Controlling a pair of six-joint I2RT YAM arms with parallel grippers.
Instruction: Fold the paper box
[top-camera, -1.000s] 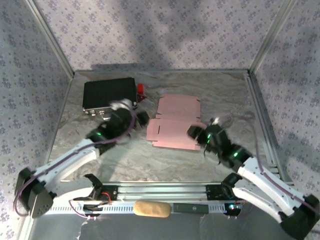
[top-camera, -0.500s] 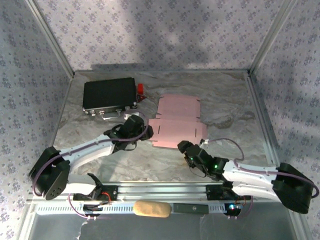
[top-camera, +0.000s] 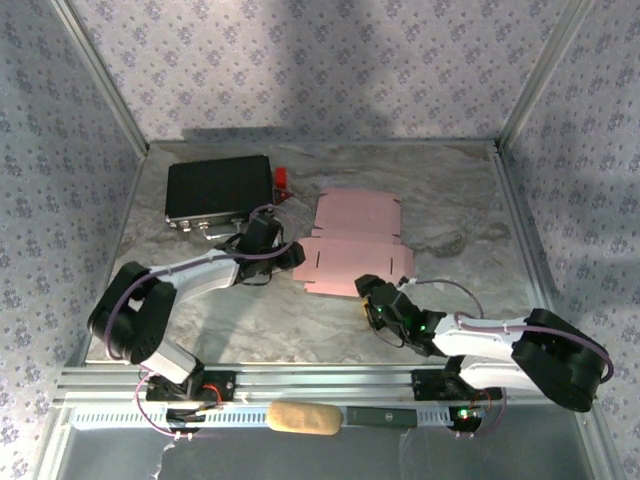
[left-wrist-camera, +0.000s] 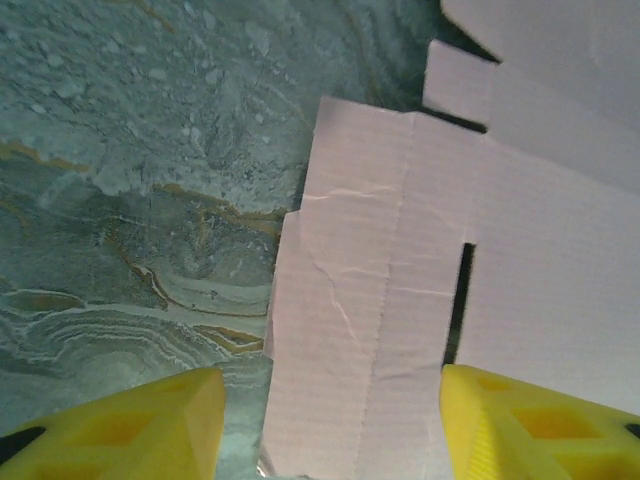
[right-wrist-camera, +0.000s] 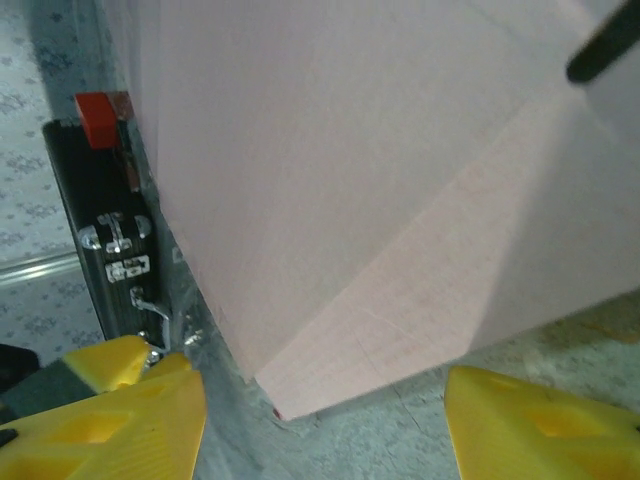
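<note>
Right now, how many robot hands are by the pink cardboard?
2. The left hand is at the paper box's left edge; the right hand is at its near edge. Both are open.

A robot test booth of a laboratory sort was indicated, not a home. A marble-patterned table (top-camera: 450, 190) was enclosed, beyond and to either side of the left gripper (top-camera: 288, 257) and the right gripper (top-camera: 366, 292), by walls (top-camera: 300, 70) lined with a small floral print and framed by bare aluminium posts (top-camera: 100, 75). Behind both grippers, a slotted aluminium rail (top-camera: 330, 385) was fixed along the table's edge.
</note>
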